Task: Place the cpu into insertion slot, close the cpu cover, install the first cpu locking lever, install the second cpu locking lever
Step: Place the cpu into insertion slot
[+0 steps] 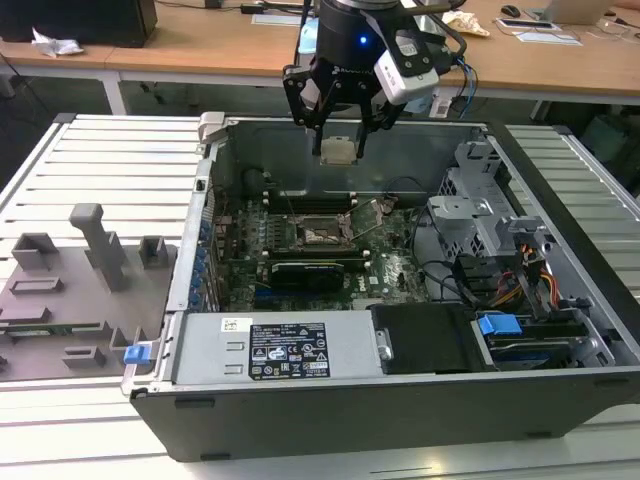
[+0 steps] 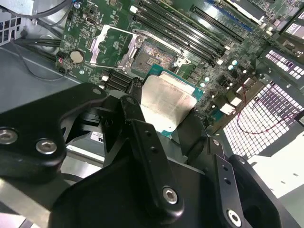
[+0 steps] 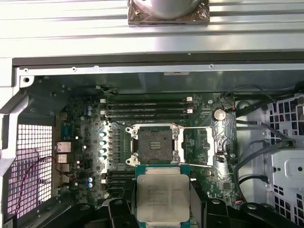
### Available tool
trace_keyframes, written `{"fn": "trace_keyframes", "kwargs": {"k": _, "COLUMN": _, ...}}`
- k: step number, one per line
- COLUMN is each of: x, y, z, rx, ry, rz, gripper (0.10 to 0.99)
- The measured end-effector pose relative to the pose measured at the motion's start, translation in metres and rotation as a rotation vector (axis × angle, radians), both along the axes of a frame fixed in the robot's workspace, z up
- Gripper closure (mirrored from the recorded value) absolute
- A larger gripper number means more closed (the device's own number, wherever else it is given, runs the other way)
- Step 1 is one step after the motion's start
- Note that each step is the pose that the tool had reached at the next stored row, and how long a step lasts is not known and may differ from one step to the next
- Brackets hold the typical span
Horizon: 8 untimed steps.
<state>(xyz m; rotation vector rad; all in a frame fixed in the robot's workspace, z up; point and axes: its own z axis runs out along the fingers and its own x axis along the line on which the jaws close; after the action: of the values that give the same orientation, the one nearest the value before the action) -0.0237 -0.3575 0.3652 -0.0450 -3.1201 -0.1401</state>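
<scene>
Your hand [image 1: 338, 147] was clamped on the cpu [image 1: 338, 153], holding it flat in the air above the open computer case [image 1: 400, 412], over the motherboard [image 1: 392, 270]. Below it, the socket [image 3: 153, 145] sat bare near the board's middle, away from its edges. The cpu cover [image 3: 197, 128] lay folded open just beside the socket.

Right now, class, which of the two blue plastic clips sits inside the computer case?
The blue clip at the exterior view's right, within the case walls; the other clip sits outside its corner.
</scene>
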Motion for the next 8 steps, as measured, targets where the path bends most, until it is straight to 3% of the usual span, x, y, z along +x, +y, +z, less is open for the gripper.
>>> {"fn": "trace_keyframes", "kwargs": {"k": 8, "x": 0.0000, "y": 0.0000, "z": 0.0000, "rx": 0.000, "ry": 0.0000, "rz": -0.019, "gripper": 0.545}}
